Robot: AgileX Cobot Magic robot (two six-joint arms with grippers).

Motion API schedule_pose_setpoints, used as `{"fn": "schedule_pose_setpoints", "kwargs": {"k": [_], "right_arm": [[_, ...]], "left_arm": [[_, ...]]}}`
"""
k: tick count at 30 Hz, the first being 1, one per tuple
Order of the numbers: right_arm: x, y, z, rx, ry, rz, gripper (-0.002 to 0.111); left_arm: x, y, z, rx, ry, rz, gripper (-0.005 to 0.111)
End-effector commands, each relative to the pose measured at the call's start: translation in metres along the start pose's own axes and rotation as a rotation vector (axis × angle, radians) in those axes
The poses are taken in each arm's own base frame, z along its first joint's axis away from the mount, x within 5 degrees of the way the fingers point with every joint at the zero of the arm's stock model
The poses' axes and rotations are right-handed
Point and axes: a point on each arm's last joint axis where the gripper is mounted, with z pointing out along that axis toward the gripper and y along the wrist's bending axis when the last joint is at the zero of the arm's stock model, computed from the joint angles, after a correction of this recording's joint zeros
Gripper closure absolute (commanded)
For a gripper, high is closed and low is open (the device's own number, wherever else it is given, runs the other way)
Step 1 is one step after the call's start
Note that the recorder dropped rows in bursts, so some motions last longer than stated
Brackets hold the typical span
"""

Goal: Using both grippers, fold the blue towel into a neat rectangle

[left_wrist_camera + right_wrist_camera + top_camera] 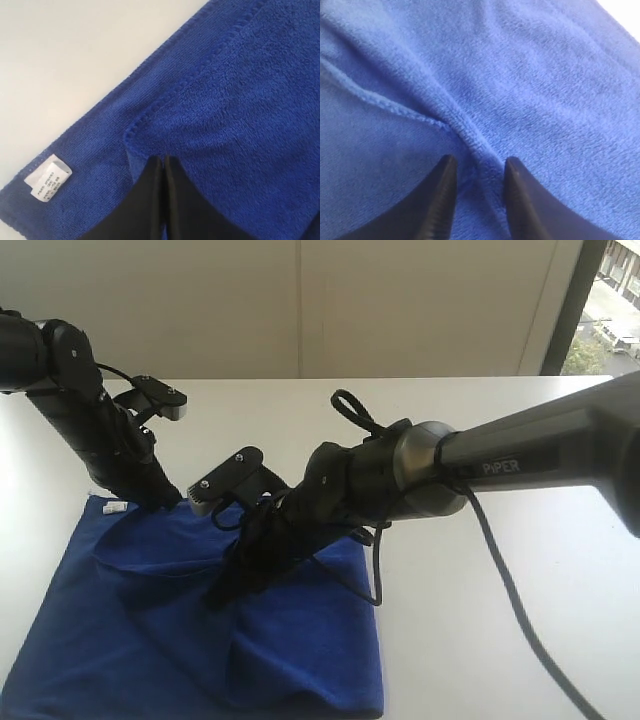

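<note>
The blue towel point(200, 630) lies rumpled on the white table point(470, 430), with one layer folded over and its white tag point(113, 508) at the far left corner. My left gripper point(172, 498) is raised above that far left edge, beside the tag point(49, 177). Its jaws point(163, 160) are shut together, pinching the towel's point(240, 100) turned-over hem. My right gripper point(225, 590) reaches across onto the towel's middle. Seen from its wrist, the right gripper point(479, 162) stands open, straddling a raised ridge of towel point(520, 75).
The right arm's black cable point(520, 610) trails across the table toward the front right. A white wall rises behind the table's far edge, and a window strip point(605, 310) shows at the far right.
</note>
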Motion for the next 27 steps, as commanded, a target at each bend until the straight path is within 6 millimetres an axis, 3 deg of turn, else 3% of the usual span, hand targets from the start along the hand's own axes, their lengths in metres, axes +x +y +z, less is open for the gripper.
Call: {"fn": "schedule_pose_setpoints", "kwargs": {"k": [1,3,8,14,27], "right_arm": [[-0.013,-0.002,-0.012,0.021,-0.059,-0.003,0.060],[-0.015,0.003,-0.020,-0.027,-0.029,-0.009,0.047],[-0.009,0.008,-0.018,-0.081,0.039,0.041,0.047],[0.001,0.005,0.001,-0.064,0.067,0.102,0.047],[-0.008,0.007,0.000,-0.091,0.055,0.125,0.050]], "left_arm": [[0.000,-0.002,-0.005,0.006,0.005,-0.001,0.107],[0.000,-0.002,-0.005,0.004,0.006,0.000,0.107],[0.000,-0.002,-0.005,0.004,0.006,0.000,0.107],[0.000,-0.002,-0.005,0.004,0.008,0.002,0.107],[-0.001,-0.001,-0.005,-0.002,-0.001,0.002,0.107]]}}
